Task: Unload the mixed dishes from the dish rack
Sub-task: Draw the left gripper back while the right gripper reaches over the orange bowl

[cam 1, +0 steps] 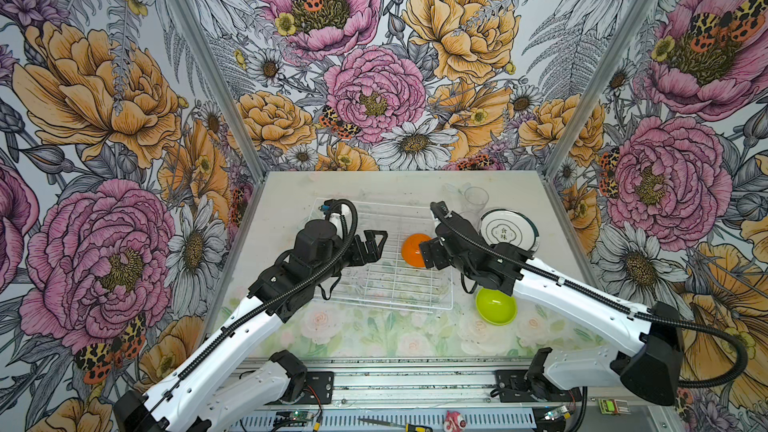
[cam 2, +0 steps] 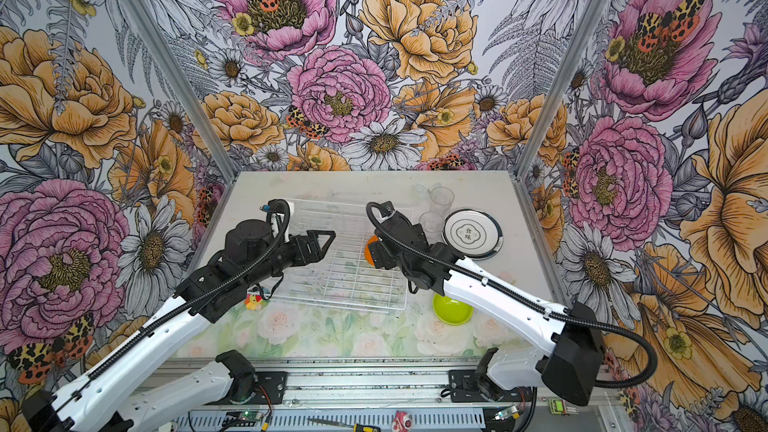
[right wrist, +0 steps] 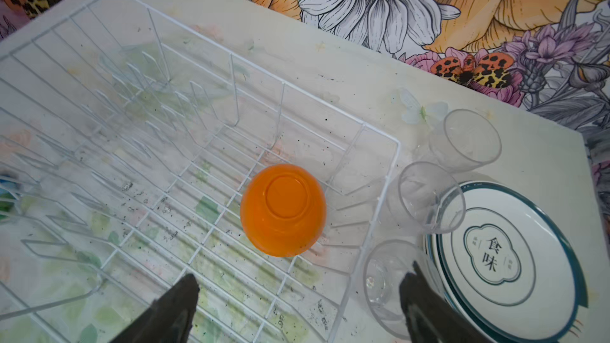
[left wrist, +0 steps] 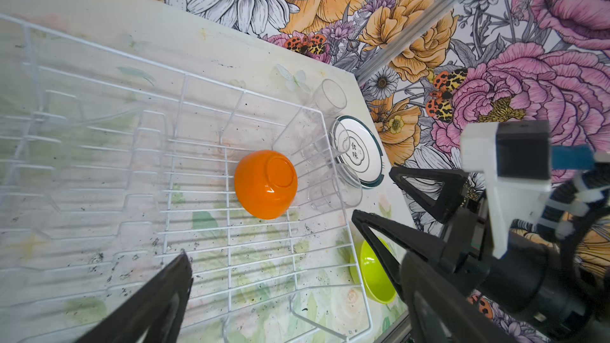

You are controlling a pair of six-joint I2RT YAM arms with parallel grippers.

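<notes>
The orange bowl (right wrist: 283, 209) is seen upside down in the dish rack (cam 1: 390, 280), at its right end. The left gripper (cam 1: 382, 246) and right gripper (right wrist: 303, 272) are held released, empty, over the rack. Plates (cam 1: 509, 230), cups (right wrist: 429, 197) and a green bowl (cam 1: 496, 306) are set beside it on the surface (cam 1: 374, 189).

Dish rack (cam 1: 386, 284): table centre.
Upturned bowl (cam 1: 413, 249): in rack, 3 o'clock end.
Plates (cam 1: 509, 231): outside rack, 3 o'clock.
Cups (cam 1: 476, 200): outside, 2 o'clock.
Second bowl (cam 1: 496, 307): outside, 4 o'clock.
</notes>
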